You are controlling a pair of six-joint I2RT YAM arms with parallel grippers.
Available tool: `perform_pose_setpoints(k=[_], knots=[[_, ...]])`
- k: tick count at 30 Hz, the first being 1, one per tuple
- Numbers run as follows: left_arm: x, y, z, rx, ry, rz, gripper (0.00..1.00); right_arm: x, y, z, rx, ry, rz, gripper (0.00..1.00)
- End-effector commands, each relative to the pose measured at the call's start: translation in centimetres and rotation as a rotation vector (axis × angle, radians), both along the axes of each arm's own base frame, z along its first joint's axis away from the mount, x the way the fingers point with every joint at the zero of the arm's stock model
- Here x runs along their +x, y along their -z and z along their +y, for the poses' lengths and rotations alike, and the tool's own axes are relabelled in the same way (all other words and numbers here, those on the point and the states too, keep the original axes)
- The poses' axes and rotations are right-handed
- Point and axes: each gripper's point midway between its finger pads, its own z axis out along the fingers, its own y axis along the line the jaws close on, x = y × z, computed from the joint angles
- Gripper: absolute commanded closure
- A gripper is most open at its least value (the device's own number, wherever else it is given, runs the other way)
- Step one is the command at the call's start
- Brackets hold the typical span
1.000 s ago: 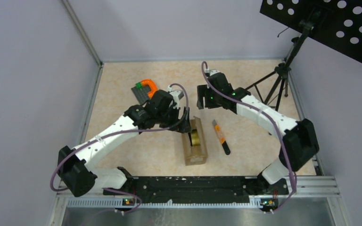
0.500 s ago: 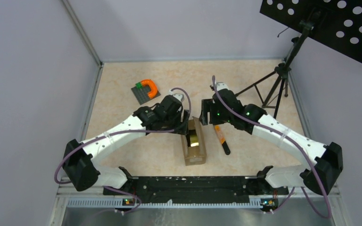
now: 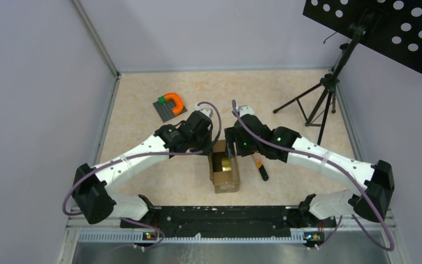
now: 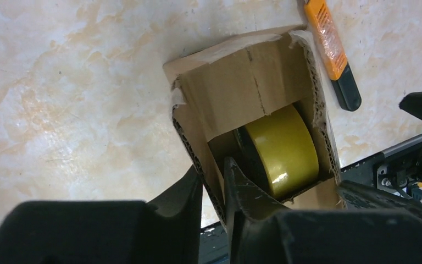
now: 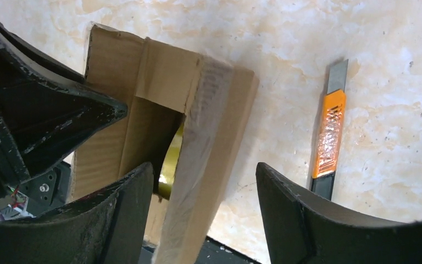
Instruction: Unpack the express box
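Express box (image 3: 225,174) lies on the table (image 3: 143,88), top open, both my wrists at its far end. Step in hand: bracing the box for emptying. My left gripper (image 4: 213,171) pinches the box's left wall, one finger inside and one outside. My right gripper (image 5: 203,176) stands spread over the box's right flap, holding nothing. Inside the box, a yellow tape roll (image 4: 283,148) sits on edge. Next, I judge, the right fingers must reach the roll past that flap, which narrows the opening. A utility knife (image 3: 259,165) lies just right of the box.
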Motion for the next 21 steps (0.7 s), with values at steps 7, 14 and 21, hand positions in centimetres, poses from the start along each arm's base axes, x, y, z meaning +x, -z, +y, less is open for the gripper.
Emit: perform_pose_setpoints(k=[7, 14, 21], knots=[[1.0, -3.6, -0.3, -0.121, -0.061, -0.075, 0.96, 0.0, -0.4, 1.8, -0.077, -0.045, -0.019, 0.37], [2.3, -5.6, 1.2, -0.160, -0.122, -0.142, 1.00, -0.3, 0.1, 1.2, -0.103, -0.050, -0.007, 0.55], [3.4, -6.4, 3.0, -0.133, -0.153, -0.175, 1.00, 0.0, 0.8, 0.5, -0.131, -0.024, -0.013, 0.73]])
